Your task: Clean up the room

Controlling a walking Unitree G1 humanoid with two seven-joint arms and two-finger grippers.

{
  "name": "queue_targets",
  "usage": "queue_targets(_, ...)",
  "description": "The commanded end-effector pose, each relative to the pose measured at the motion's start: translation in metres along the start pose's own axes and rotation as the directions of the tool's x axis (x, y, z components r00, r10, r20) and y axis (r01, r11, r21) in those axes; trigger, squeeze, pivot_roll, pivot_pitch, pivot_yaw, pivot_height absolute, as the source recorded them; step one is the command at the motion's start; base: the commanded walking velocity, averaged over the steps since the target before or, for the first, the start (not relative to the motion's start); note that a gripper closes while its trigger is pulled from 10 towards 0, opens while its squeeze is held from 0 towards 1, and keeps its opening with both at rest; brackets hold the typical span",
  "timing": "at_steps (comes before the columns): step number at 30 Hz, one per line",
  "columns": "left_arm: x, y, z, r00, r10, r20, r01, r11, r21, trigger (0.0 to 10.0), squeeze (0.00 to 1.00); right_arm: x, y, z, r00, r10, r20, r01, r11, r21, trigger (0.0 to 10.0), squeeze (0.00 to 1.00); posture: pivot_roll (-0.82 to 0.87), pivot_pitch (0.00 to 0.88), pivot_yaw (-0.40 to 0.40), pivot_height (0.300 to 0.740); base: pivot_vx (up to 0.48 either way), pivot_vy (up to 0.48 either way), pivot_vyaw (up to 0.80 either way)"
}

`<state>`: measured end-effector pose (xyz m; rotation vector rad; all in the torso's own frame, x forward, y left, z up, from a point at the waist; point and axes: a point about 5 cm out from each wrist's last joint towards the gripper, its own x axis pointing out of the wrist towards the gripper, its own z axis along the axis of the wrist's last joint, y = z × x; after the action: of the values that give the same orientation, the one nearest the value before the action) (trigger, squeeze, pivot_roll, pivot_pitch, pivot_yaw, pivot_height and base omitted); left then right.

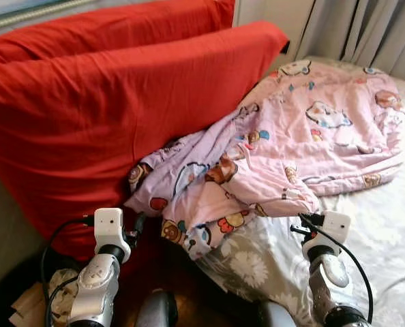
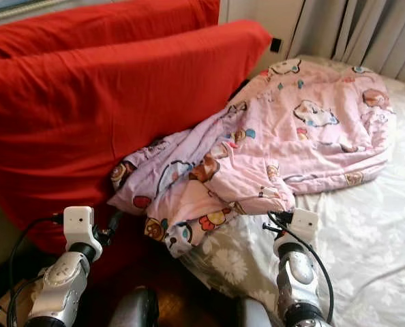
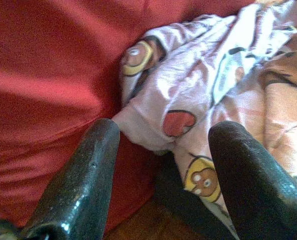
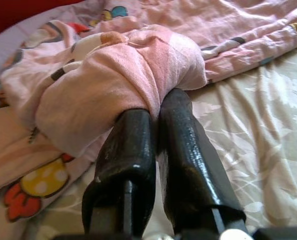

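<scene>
A crumpled pink blanket point(image 1: 291, 136) with cartoon prints lies across the bed, one end bunched against the red pillows point(image 1: 121, 102). My right gripper point(image 4: 156, 107) is shut, its tips tucked into a thick fold of the blanket's front edge point(image 4: 138, 70), which bulges over them. My left gripper point(image 3: 163, 135) is open just short of the blanket's lower left corner point(image 3: 178, 120), beside the red pillow, with nothing between its fingers. In the eye views the left gripper point(image 1: 138, 225) and the right gripper point(image 1: 301, 221) sit low, on either side of the blanket's hanging end.
A grey flowered sheet point(image 1: 386, 231) covers the mattress on the right. Grey curtains point(image 1: 366, 27) hang behind the bed. A dark bin point(image 1: 11, 300) with crumpled paper stands at the lower left, beside dark wooden floor point(image 1: 189, 286).
</scene>
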<state>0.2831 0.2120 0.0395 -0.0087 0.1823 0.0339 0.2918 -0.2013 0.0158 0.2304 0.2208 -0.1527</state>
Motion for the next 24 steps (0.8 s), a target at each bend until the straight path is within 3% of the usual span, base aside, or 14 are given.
queue_targets(1,0.0,0.007,-0.005,0.999,0.018,-0.027,-0.018,1.0,0.003,10.0,0.0,-0.001,0.0,-0.001,1.0,-0.004,0.008,0.004,1.0,0.001,10.0,0.0,0.11,0.0,0.001,0.682,0.0,0.0,0.0)
queue_targets(12,-0.021,0.02,-0.058,0.961,0.081,-0.265,-0.077,0.997,0.026,10.0,0.0,-0.003,-0.006,0.0,1.0,-0.023,0.017,0.024,0.999,-0.034,10.0,0.0,0.1,0.0,0.007,0.737,0.0,0.0,0.0)
queue_targets(17,-0.039,0.018,-0.089,0.906,0.091,-0.414,-0.082,0.996,0.039,10.0,0.0,-0.003,-0.006,0.0,1.0,-0.02,0.019,0.021,0.999,-0.041,10.0,0.0,0.09,0.0,0.007,0.74,0.0,0.0,0.0)
queue_targets(24,-0.054,0.014,-0.11,0.837,0.088,-0.54,-0.079,0.996,0.04,10.0,0.0,-0.003,-0.002,-0.002,1.0,-0.013,0.012,0.013,0.999,-0.037,10.0,0.0,0.09,0.0,0.009,0.74,0.0,0.0,0.0)
